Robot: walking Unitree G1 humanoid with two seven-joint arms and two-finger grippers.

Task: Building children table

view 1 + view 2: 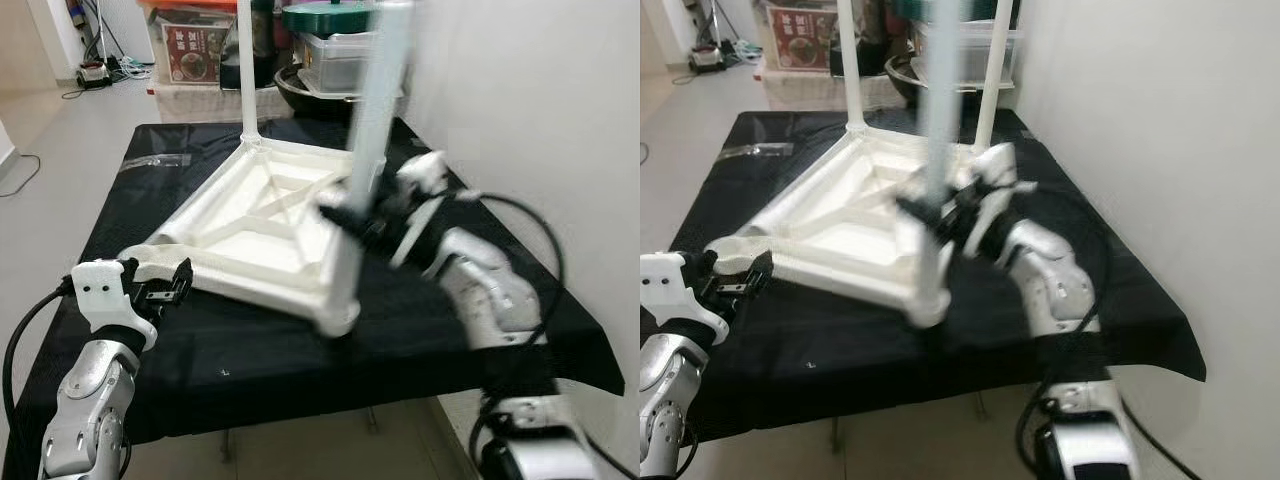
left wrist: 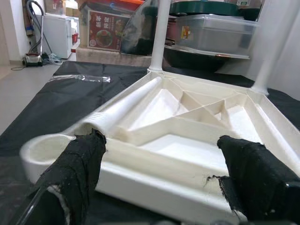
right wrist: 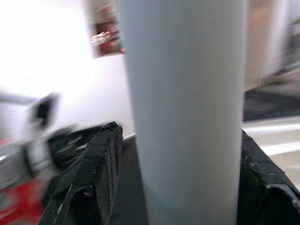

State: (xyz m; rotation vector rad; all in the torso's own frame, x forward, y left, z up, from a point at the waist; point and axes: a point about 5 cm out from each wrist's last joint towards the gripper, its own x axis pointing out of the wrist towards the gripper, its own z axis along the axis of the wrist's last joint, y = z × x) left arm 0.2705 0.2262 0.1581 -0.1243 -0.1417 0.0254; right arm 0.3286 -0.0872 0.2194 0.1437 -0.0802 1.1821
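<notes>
A white plastic tabletop (image 1: pixel 262 232) lies upside down on the black-covered table (image 1: pixel 300 350). One white leg (image 1: pixel 247 70) stands upright in its far corner, and another (image 1: pixel 998 60) stands at the far right corner. My right gripper (image 1: pixel 345 215) is shut on a third leg (image 1: pixel 378 95), blurred, which runs down to the near corner socket (image 1: pixel 340 315). This leg (image 3: pixel 185 112) sits between the black fingers (image 3: pixel 96 173) in the right wrist view. My left gripper (image 1: pixel 165 285) is open at the tabletop's left corner (image 2: pixel 42 150), both fingers (image 2: pixel 79 164) on the near side of the rim.
A white wall (image 1: pixel 540 90) runs close along the right of the table. Behind it stand storage boxes (image 1: pixel 195 50), a dark pot (image 1: pixel 310 90) and a clear container with a green lid (image 1: pixel 335 40). A clear plastic bag (image 1: pixel 150 160) lies at the far left.
</notes>
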